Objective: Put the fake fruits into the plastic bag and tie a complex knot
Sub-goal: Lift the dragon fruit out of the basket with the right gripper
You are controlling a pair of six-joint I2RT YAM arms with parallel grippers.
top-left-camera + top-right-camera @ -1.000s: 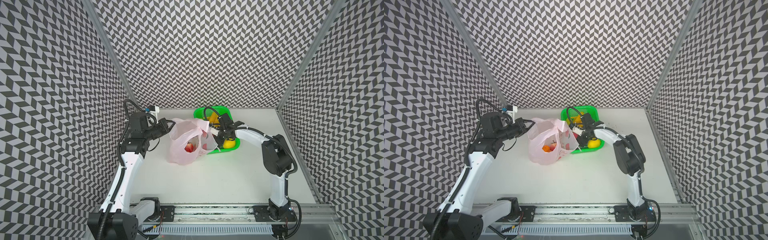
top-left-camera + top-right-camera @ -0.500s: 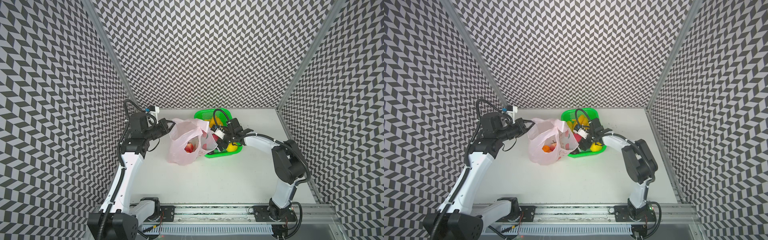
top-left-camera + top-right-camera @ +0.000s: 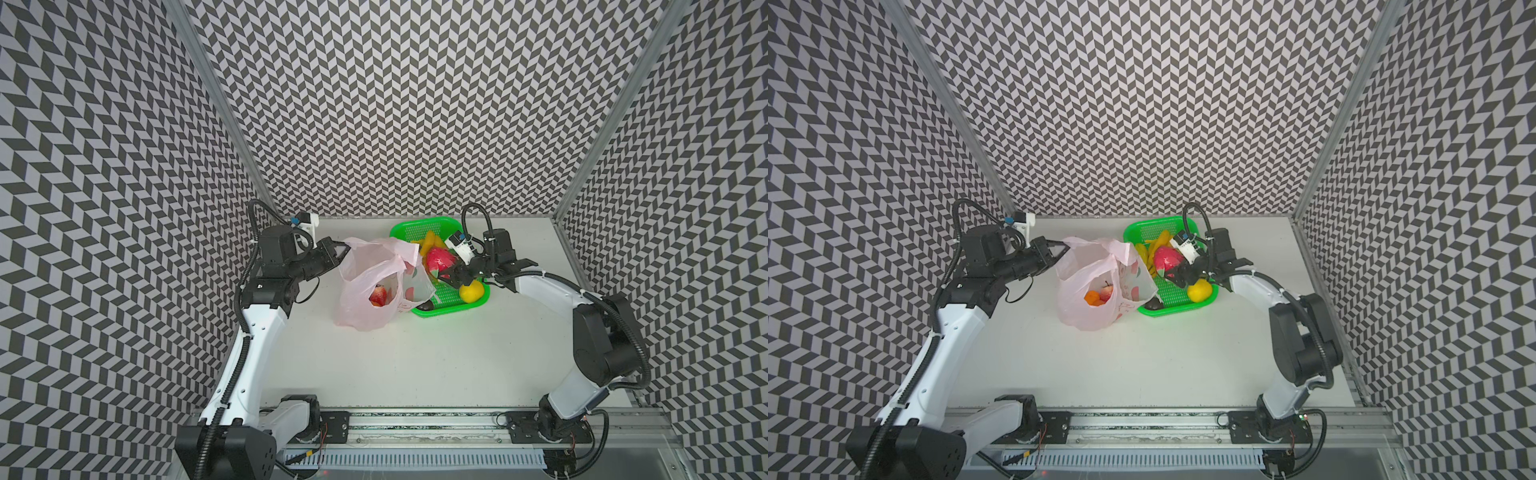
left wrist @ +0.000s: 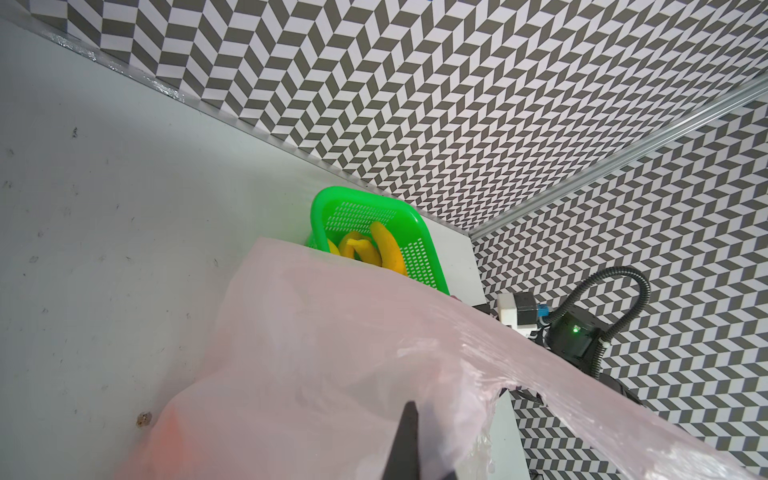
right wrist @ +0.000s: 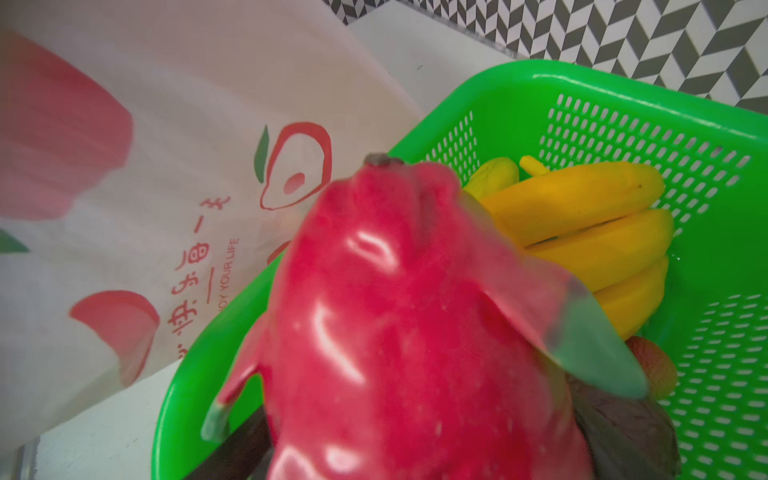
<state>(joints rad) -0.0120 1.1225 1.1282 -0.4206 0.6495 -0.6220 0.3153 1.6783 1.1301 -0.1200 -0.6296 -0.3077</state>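
The pale-pink plastic bag (image 3: 365, 299) (image 3: 1088, 307) stands open on the table with an orange (image 3: 1092, 297) and a red fruit (image 3: 377, 296) inside. My left gripper (image 3: 338, 251) (image 3: 1059, 250) is shut on the bag's far-left rim; one dark finger (image 4: 405, 440) shows against the film. Just above the green basket (image 3: 440, 309) (image 3: 1167, 312), my right gripper (image 3: 451, 276) (image 3: 1177, 275) is shut on the pink dragon fruit (image 3: 440, 258) (image 5: 395, 332), close to the bag's right side. Bananas (image 3: 428, 242) (image 5: 582, 232), a lemon (image 3: 471, 292) and a dark fruit (image 3: 1152, 304) lie in the basket.
The basket sits near the back wall, touching the bag's right side. A small reddish fruit (image 5: 656, 365) lies in it beside the bananas. Patterned walls close in the table on three sides. The arms' bases stand on the rail along the front edge.
The right arm's elbow has swung out to the right, and the dragon fruit now shows raised in its jaws over the basket. The left arm and bag have stayed put.
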